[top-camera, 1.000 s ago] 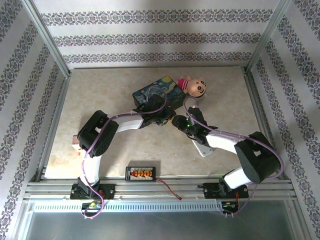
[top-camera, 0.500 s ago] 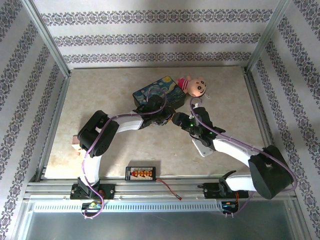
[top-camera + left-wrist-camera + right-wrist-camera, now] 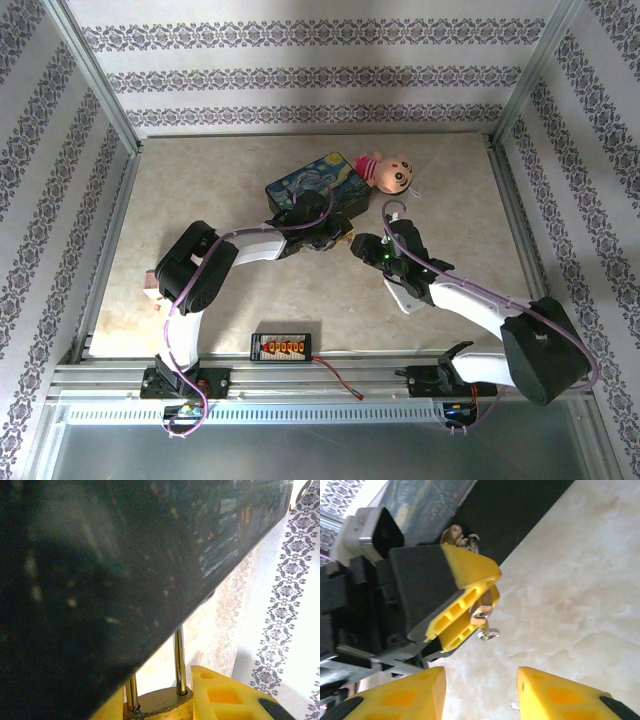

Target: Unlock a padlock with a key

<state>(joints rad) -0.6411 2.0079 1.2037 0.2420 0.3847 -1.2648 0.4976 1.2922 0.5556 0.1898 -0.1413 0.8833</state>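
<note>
My left gripper is shut on the small brass padlock, whose body sits between the yellow fingers. Its thin shackle rises up under the edge of the dark box. In the right wrist view the padlock is clamped in the left gripper's fingers. The silvery key sticks out of its underside with a small ring dangling. My right gripper is open just short of the key, with nothing between its fingers; from above it sits right beside the left gripper.
A dark box with a starry painting lies behind the grippers, and a pink plush doll is at its right end. A white block lies under the right arm. A connector board and red-black wire sit at the near edge.
The right arm's elbow has swung out to the right and back toward the near edge, while its gripper stays close to the padlock. The left arm has held still.
</note>
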